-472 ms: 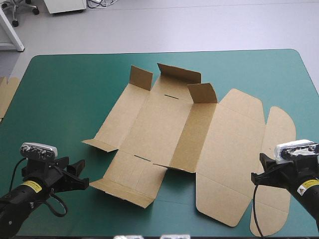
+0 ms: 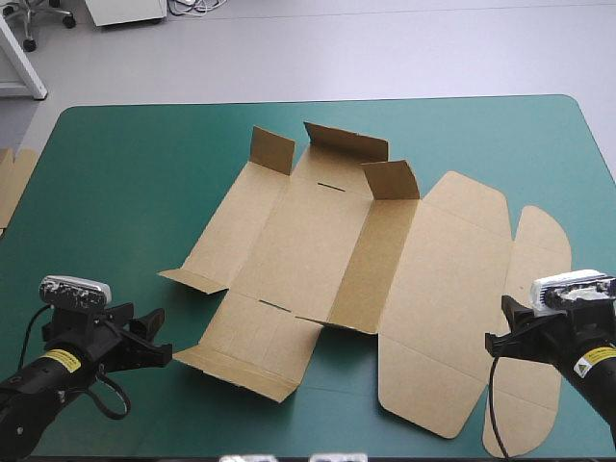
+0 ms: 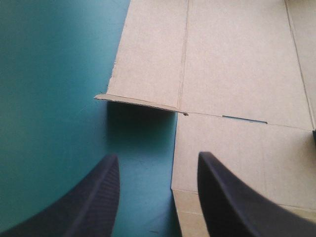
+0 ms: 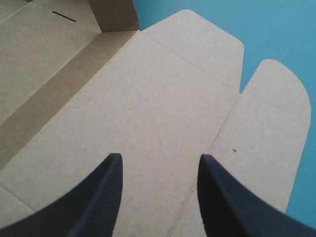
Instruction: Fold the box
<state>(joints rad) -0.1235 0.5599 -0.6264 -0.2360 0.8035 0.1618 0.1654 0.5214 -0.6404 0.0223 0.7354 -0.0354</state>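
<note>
At the middle of the teal-green cover [image 2: 125,192] the box [image 2: 318,241] lay as an opened sheet: mostly flat, its far wall [image 2: 346,144] and corner flaps [image 2: 272,149] standing, and one inner wall strip [image 2: 371,260] half raised. Its long axis ran left to right across the table, with the lid panel [image 2: 452,289] and its rounded tuck flap [image 2: 539,260] toward the right edge. The left gripper [image 3: 158,160] had its fingers wide apart and held nothing. It sat at the sheet's near-left corner, the board's edge passing between the fingers, and a side panel [image 3: 148,69] just ahead had its near edge lifted slightly off the cover. The right gripper [image 4: 159,160] was also wide and empty, hovering over the lid panel beside the crease to the tuck flap. Judgement — each arm had its own end of the sheet within reach; the left was nearer the unraised near walls, so raising those likely falls to it. Spare board [image 2: 14,183] showed at the table's left edge.
</note>
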